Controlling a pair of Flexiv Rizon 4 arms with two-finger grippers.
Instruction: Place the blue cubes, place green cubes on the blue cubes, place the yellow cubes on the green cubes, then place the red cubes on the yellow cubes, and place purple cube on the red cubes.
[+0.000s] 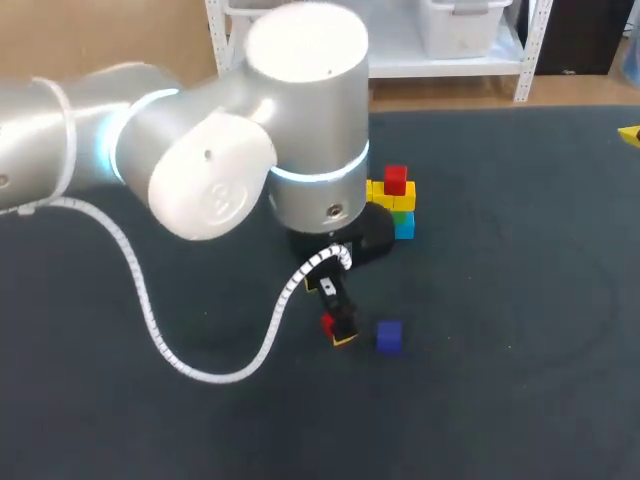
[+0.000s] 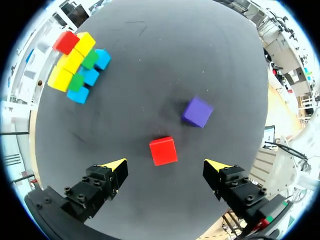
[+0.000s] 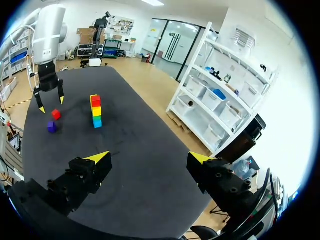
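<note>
The left hand (image 2: 166, 166) is spread wide, yellow-tipped fingers well apart, gripping nothing. Right in the gap, a touch ahead of the tips, sits the loose red cube (image 2: 163, 150), flat on the bench (image 2: 150, 45) with bare surface showing on either side of it, so neither finger touches it. Just beyond that cube, ahead of the hand and a shade toward one finger, lies the purple cube (image 2: 197, 111), turned a little off square. It is near the red one but apart from it. Further ahead, off toward the other finger's side, stands the stack (image 2: 75, 62): light blue cubes at the base, green ones on those, yellow ones above, and a top red cube (image 2: 66, 42) crowning it. The stack is well apart from the hand.

In the head view the left arm (image 1: 200, 150) comes in big and silver, with a white ribbed cable (image 1: 150, 310) looping from it to the wrist. The hand points straight down over the loose red cube.

The right hand (image 3: 149, 159) is also open wide, fingers apart and empty, held above the bench. Everything else is far ahead of it: the stack, the two loose cubes and the left hand.

The bench top is dark, matte and plain.
</note>
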